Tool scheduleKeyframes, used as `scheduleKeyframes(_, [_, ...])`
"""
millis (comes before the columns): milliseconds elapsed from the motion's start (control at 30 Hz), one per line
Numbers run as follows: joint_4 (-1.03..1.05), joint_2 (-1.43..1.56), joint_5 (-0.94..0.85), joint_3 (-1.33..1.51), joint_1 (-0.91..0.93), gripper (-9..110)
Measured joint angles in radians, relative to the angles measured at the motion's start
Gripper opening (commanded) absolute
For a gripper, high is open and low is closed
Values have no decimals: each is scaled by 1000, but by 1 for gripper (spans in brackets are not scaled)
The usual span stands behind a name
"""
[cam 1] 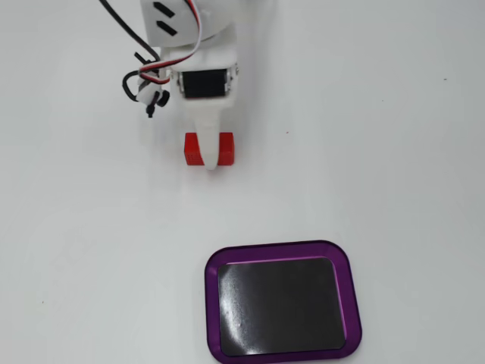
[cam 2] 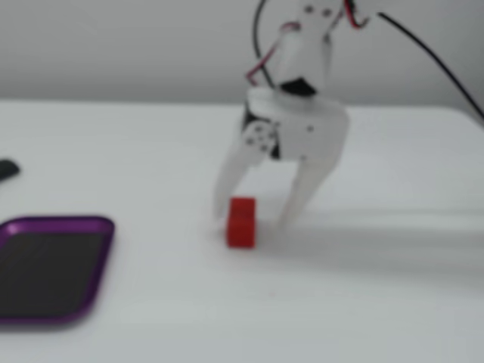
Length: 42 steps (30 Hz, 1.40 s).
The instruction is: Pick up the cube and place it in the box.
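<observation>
The red cube (cam 1: 193, 149) lies on the white table just below the arm. In a fixed view one white finger of my gripper (cam 1: 210, 156) crosses over its middle. In the other fixed view the cube (cam 2: 242, 223) rests on the table between the fingers of my gripper (cam 2: 252, 221), closer to the finger on the left of that view. The jaws stand open, tips down near the table, and hold nothing. The purple-rimmed box (cam 1: 280, 249) with its black inside lies apart toward the bottom of that view, empty. It also shows at the lower left of the other fixed view (cam 2: 57, 223).
Black, red and white cables (cam 1: 144, 83) loop off the arm's left side. A small dark object (cam 2: 6, 169) lies at the left edge of the table, behind the box.
</observation>
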Motion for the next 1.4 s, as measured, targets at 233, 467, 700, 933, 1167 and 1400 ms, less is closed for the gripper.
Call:
scheduleKeyframes(233, [-11,0,-49,0,12,4])
scheduleKeyframes(467, [-3,0,-57,0,11,-1])
scheduleKeyframes(700, [81,149,-57,-51,-35,-1])
scheduleKeyframes(933, [-60,495,-57,-63,-204,-1])
scheduleKeyframes(1167, [-540,469,-57,95,-272,-1])
scheduleKeyframes(1400, [-627,86,-57,-54,-279,-1])
